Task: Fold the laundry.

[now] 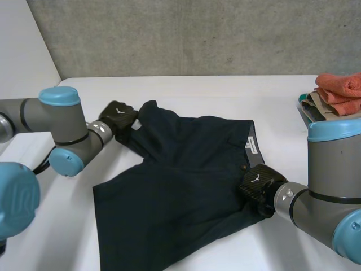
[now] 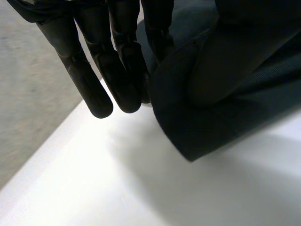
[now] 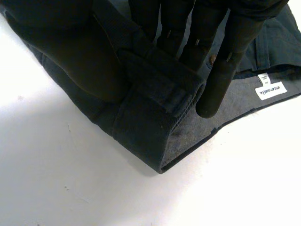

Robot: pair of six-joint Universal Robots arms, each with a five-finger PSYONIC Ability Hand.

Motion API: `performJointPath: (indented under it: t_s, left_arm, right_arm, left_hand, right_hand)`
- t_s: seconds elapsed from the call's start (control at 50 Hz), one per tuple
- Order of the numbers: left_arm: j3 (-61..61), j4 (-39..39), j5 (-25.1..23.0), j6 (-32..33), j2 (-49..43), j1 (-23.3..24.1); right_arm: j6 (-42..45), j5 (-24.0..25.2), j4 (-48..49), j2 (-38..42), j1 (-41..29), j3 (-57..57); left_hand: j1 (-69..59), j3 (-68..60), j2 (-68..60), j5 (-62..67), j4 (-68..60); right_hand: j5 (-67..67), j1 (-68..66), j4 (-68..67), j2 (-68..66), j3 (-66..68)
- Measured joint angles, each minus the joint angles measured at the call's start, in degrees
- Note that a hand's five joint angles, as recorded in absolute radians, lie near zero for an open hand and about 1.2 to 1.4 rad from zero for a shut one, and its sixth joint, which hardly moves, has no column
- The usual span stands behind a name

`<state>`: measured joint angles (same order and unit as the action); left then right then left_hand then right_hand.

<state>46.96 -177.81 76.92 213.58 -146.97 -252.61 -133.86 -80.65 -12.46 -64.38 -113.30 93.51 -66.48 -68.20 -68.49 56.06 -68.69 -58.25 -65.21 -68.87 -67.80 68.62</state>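
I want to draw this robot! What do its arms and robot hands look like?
The left arm and right arm are thick grey tubes with round light-blue caps at the joints. The left robot hand and right robot hand are black, each with a small white mark on its back and long fingers with rounded tips.

R hand | pinches shorts waistband | white table

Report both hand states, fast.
Left hand: shut, pinching the shorts at a leg hem.
Right hand: shut, pinching the shorts at the waistband.
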Motion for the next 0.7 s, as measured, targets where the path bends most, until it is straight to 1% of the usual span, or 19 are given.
performJointPath:
  t_s: [0.04,0.14,0.26,0.38,0.4,0.44,0.46,0.48,0.5,0.52,0.54,0.56,0.6,0.64,0.66,0.68,0.7]
  left_arm:
    - [2.9,-0.9,2.4,1.4,2.3,-0.2]
    - [10.6,-2.0,6.2,5.3,7.6,-0.7]
    - [18.2,-2.3,8.7,10.4,11.8,-0.9]
    - [20.8,-2.6,11.2,14.1,12.6,-0.5]
    - [20.8,-2.9,11.9,14.7,12.5,-0.3]
    - [20.6,-3.6,12.8,15.2,12.6,0.2]
    - [20.5,-3.8,13.1,15.2,12.7,0.3]
    - [20.4,-4.4,13.9,15.3,13.1,0.6]
    - [20.3,-4.8,14.6,15.2,13.5,0.8]
    - [20.4,-5.1,15.4,15.0,14.2,1.0]
    - [20.5,-5.3,16.2,14.7,14.9,1.2]
    - [20.8,-5.4,17.1,14.3,15.9,1.4]
    - [21.5,-5.3,18.3,13.6,17.4,1.7]
    - [23.5,-4.3,20.0,11.7,21.0,2.1]
    - [24.1,-4.0,20.3,11.3,21.8,2.2]
    - [26.5,-2.6,21.0,9.5,24.9,2.5]
    - [26.5,-2.6,21.0,9.5,24.9,2.5]
  right_arm:
    - [-0.1,0.0,-0.1,-0.1,-0.1,0.0]
    - [-0.8,0.1,-0.2,-0.4,-0.4,-0.1]
    - [-2.2,0.1,-0.2,-0.9,-0.7,-0.2]
    - [-3.5,0.1,0.0,-1.4,-0.8,-0.5]
    - [-3.8,0.1,0.0,-1.5,-0.9,-0.6]
    - [-4.2,0.1,0.1,-1.7,-0.9,-0.6]
    - [-4.3,0.1,0.1,-1.7,-0.9,-0.6]
    - [-4.6,0.1,0.1,-1.8,-0.9,-0.7]
    - [-4.8,0.1,0.1,-1.9,-0.9,-0.7]
    - [-5.1,0.1,0.2,-2.1,-0.9,-0.7]
    - [-5.4,0.1,0.3,-2.2,-0.9,-0.8]
    - [-5.7,0.2,0.5,-2.3,-0.9,-0.8]
    - [-6.3,0.3,0.7,-2.4,-0.8,-0.9]
    - [-7.7,0.5,1.3,-2.5,-0.7,-1.2]
    - [-8.0,0.5,1.5,-2.5,-0.7,-1.3]
    - [-9.5,0.8,1.9,-2.5,-0.7,-1.6]
    - [-9.5,0.8,1.9,-2.5,-0.7,-1.6]
  left_hand:
    - [0.0,0.0,0.0,0.0,0.0]
    - [0.0,0.0,0.0,0.0,0.0]
    - [0.0,0.0,0.0,0.0,0.0]
    - [0.8,1.3,1.6,-0.6,1.4]
    - [5.9,7.1,7.3,-4.2,7.5]
    - [20.1,19.3,19.8,-17.0,20.0]
    - [20.1,19.3,19.8,-17.0,20.0]
    - [31.6,29.7,30.4,-27.7,30.7]
    - [39.1,37.9,38.6,-35.4,38.2]
    - [43.2,41.9,42.5,-40.3,43.0]
    - [45.0,45.3,45.9,-43.8,46.4]
    - [45.0,46.1,46.7,-44.8,47.4]
    - [45.0,46.2,46.8,-45.0,47.5]
    - [45.0,46.4,46.9,-45.4,47.6]
    - [45.0,46.4,46.9,-45.4,47.6]
    - [45.0,46.4,46.9,-45.4,47.6]
    - [45.0,46.4,46.9,-45.4,47.6]
  right_hand:
    - [0.0,0.0,0.0,0.0,0.0]
    - [0.0,0.0,0.0,0.0,0.0]
    - [0.0,0.0,0.0,0.0,0.0]
    - [0.0,0.0,0.0,0.0,0.0]
    - [0.0,0.0,0.0,0.0,0.0]
    - [0.0,0.0,0.0,0.0,0.0]
    - [0.0,0.0,0.0,0.0,0.0]
    - [0.0,0.0,0.0,0.0,0.0]
    - [0.0,0.0,0.0,0.0,0.0]
    - [0.0,0.0,0.0,0.0,0.0]
    - [0.0,0.0,0.0,0.0,0.0]
    - [0.0,0.0,0.0,0.0,0.0]
    - [0.0,0.0,0.0,0.0,0.0]
    - [0.0,0.0,0.0,0.0,0.0]
    - [0.0,0.0,0.0,0.0,0.0]
    - [0.0,0.0,0.0,0.0,0.0]
    - [0.0,0.0,0.0,0.0,0.0]
